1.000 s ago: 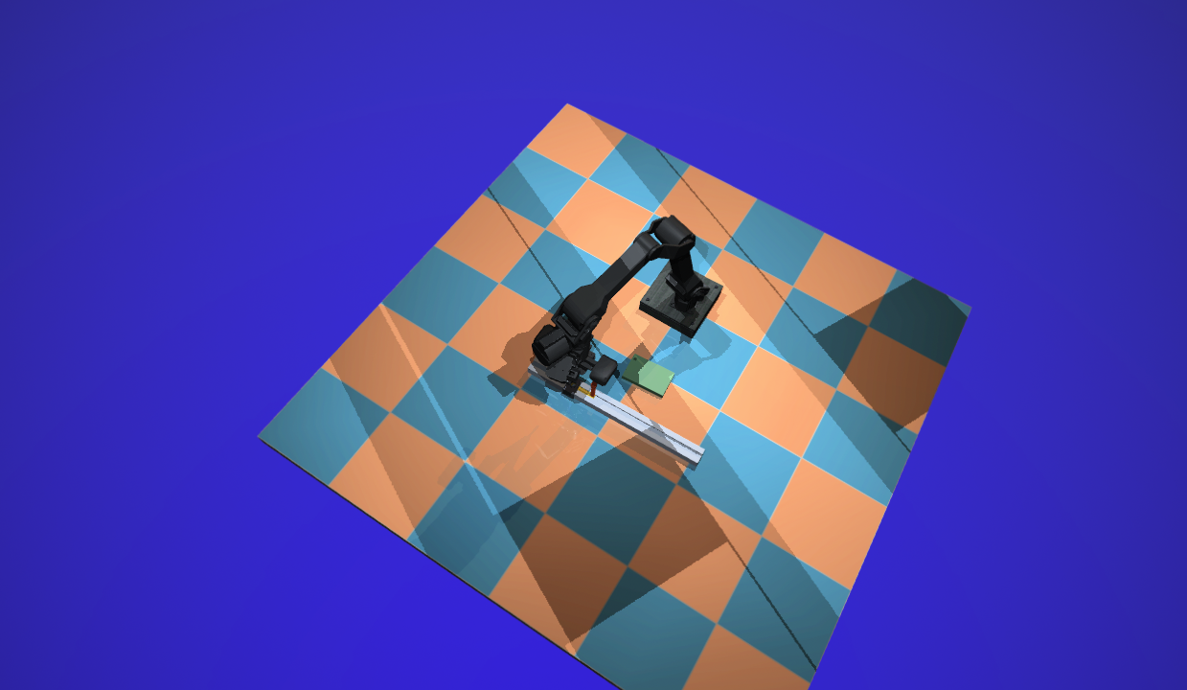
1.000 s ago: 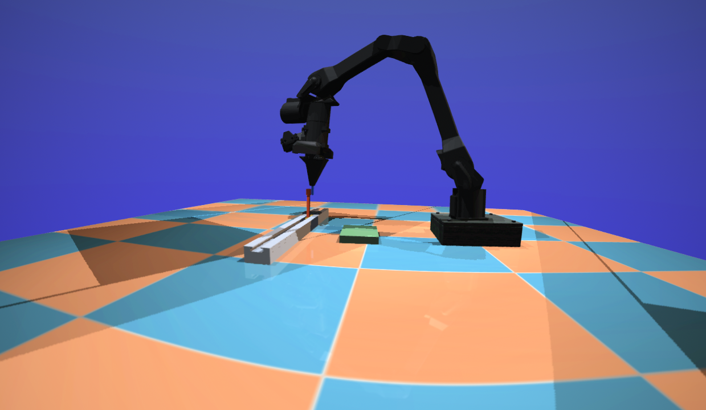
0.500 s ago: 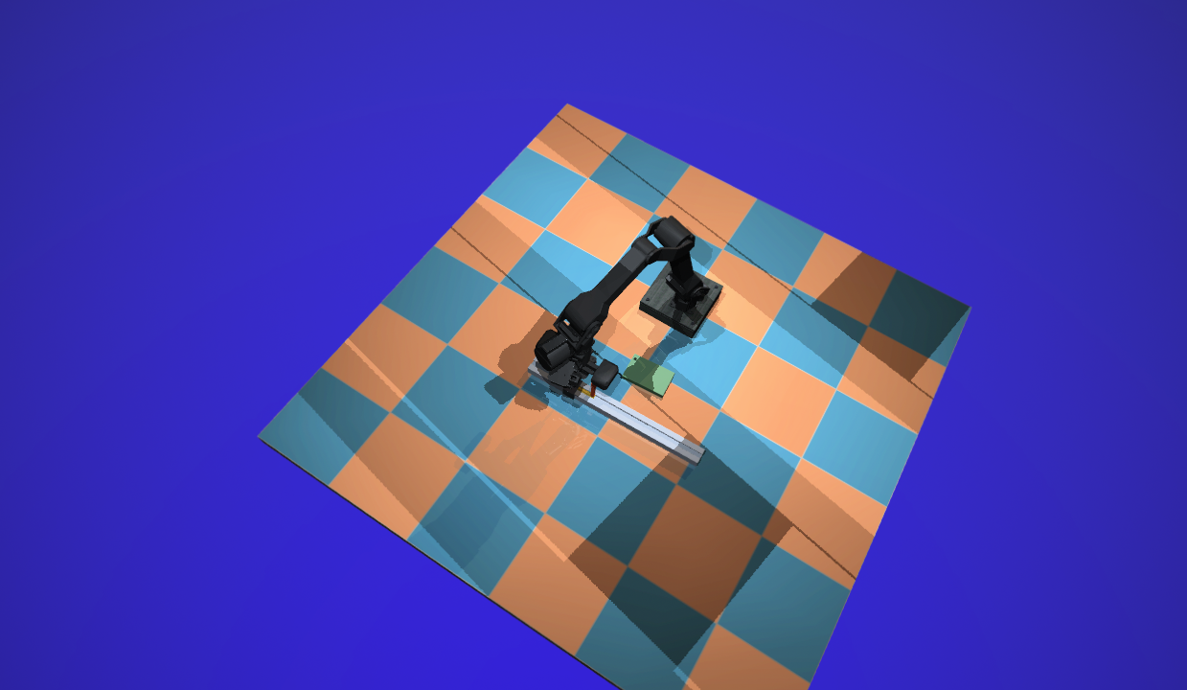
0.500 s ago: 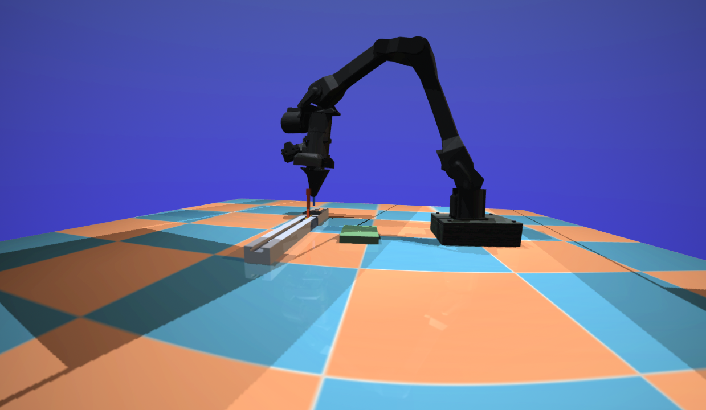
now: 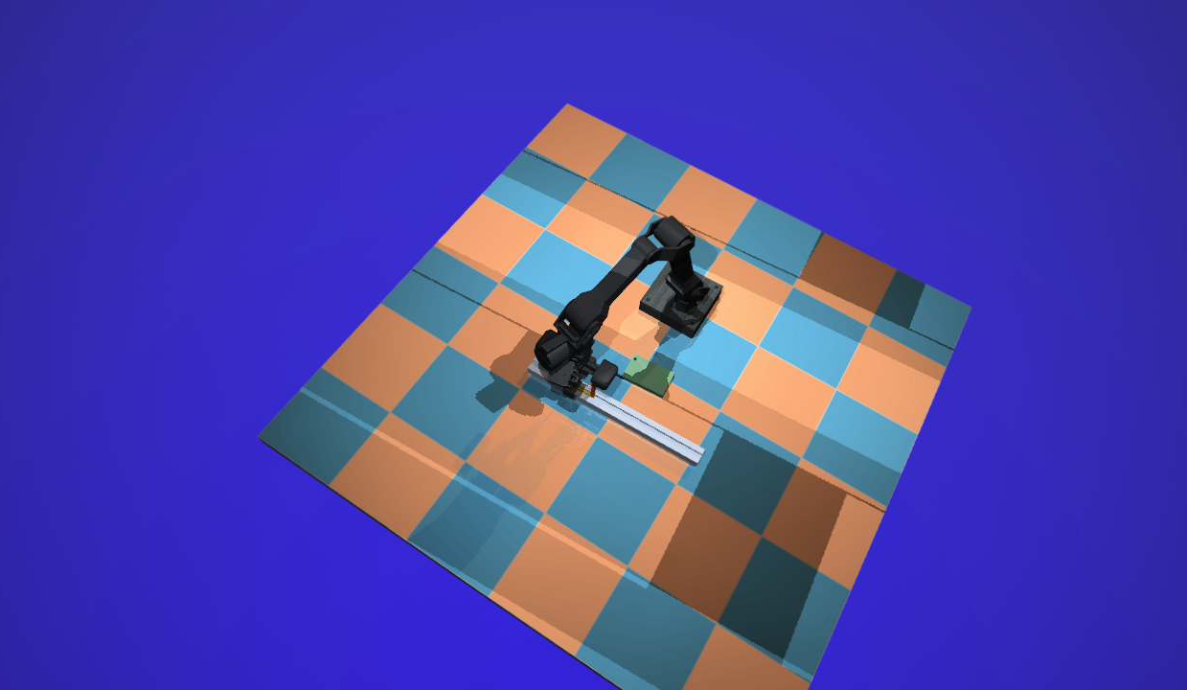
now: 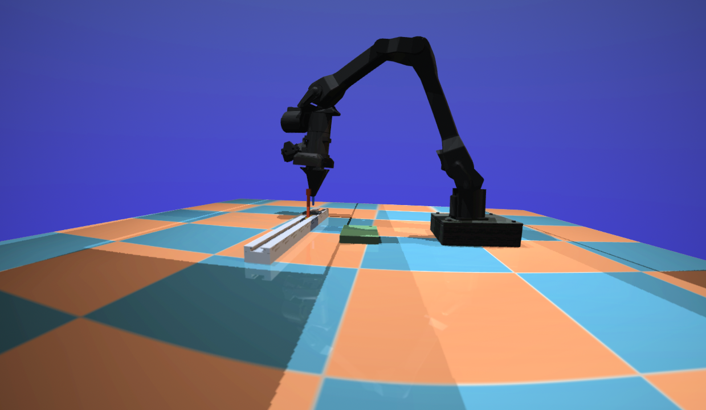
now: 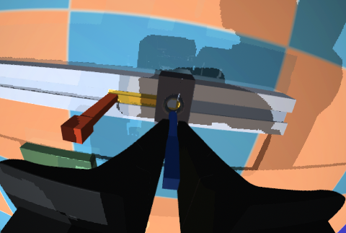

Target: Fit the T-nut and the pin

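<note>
My gripper (image 6: 313, 195) (image 7: 172, 126) is shut on the blue pin (image 7: 171, 154) (image 6: 313, 201), which points down. In the wrist view the pin's lower end appears at the near edge of the hole in the dark bracket (image 7: 163, 89); in the exterior view it hangs a little above the rail. The bracket sits across the aluminum rail (image 5: 649, 425) (image 6: 278, 239) (image 7: 90, 81). The brass T-nut (image 7: 135, 98) lies in the slot, partly under the bracket, and brass shows at the hole's edge. Its orange handle (image 7: 95, 112) (image 6: 308, 204) (image 5: 593, 389) stands up beside the bracket. In the top view the arm hides the bracket and pin.
The green tray (image 5: 649, 376) (image 6: 359, 234) (image 7: 58, 156) lies between the rail and the arm's base (image 5: 681, 300) (image 6: 476, 230). The upright handle stands close to the gripper. The rail's long free part runs away from the bracket past the handle.
</note>
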